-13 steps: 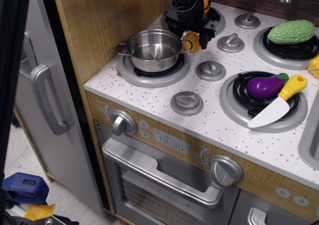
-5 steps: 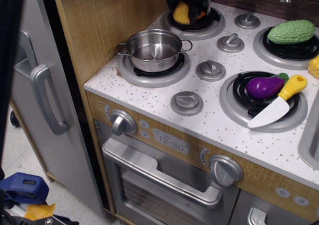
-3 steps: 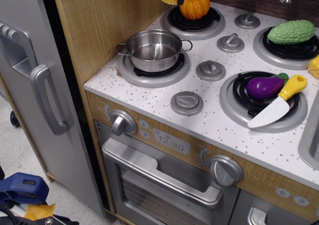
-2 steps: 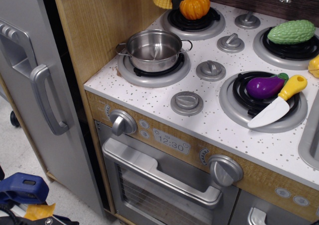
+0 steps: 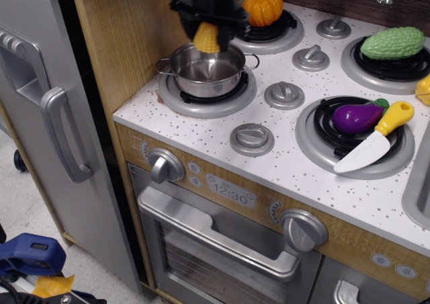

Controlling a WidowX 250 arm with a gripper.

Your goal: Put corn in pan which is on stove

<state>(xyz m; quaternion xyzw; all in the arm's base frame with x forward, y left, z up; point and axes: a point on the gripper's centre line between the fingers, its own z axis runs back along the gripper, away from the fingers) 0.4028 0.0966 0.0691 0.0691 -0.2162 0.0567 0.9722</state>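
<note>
Upper left of the frame: we are seeing the pincer (image 5: 205,23), dark and blurred, hanging over the pan (image 5: 206,68). It is clamped on the corn (image 5: 206,38), which is pointing downward with its yellow tip just above the pan's rear rim, not touching steel as far as we can tell. The pan is sitting on the front-left burner of the stove (image 5: 222,139) and is looking empty inside.

We are judging the step in hand to be the carry-over: corn gripped and positioned above the pan, release not yet made. The next move is calling for a short descent toward the pan's middle, then parting the pincer so the corn drops inside rather than catching the rim or the near loop handle.

Moving right: an orange pumpkin (image 5: 263,7) is resting on the rear burner at upper centre. A green vegetable (image 5: 392,43) is lying at upper right; below it, a purple eggplant (image 5: 357,117) and a yellow-handled knife (image 5: 375,138) are sharing the right front burner, well apart from the pan.
</note>
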